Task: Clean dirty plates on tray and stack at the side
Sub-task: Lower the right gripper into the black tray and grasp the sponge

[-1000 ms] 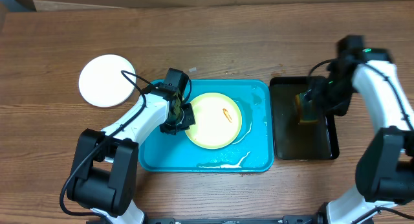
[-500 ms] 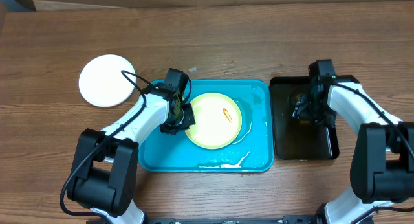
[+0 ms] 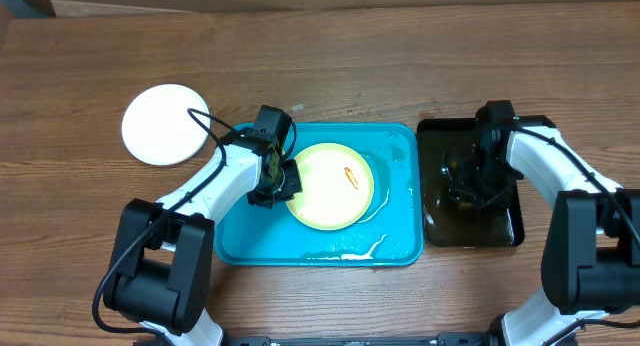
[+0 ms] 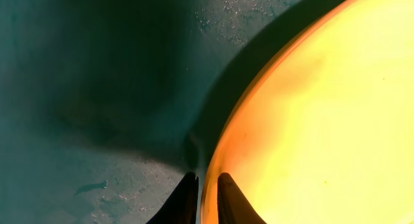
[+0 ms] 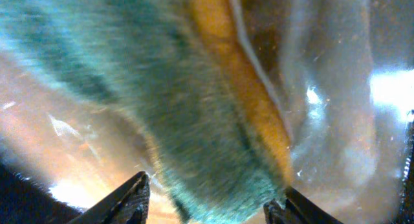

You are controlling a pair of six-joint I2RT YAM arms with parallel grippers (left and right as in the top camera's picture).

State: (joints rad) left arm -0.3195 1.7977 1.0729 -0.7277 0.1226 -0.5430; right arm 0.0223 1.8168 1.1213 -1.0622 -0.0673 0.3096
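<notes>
Looking down on the wooden worktop, we've got the blue tray sitting in the middle. The pale yellow plate lies flat inside it, a small orange-red smear just right of its centre. A thin pale sliver peeks out past the plate's lower right edge, and I can't tell what that is. There's a whitish streak along the tray's near side.

Over on the left, the left fingers are down at the plate's left edge. The wrist view says it plainly: the two dark tips are pinched together on the yellow rim, one on each side of it, with the tray's wet floor beside them. That's a firm grasp on the plate.

The white plate lies on its own on the bare worktop, well apart from the tray, off its upper left corner. It looks clean from above.

Now to the right, where the black tray sits just beside the blue one, its floor glinting with liquid. The right fingers are lowered into it, near its left half. The wrist camera shows a sponge, fuzzy green on one face and yellow on the other, filling the space between the two tips. They're open around it, with the sponge down against the wet tray floor.
</notes>
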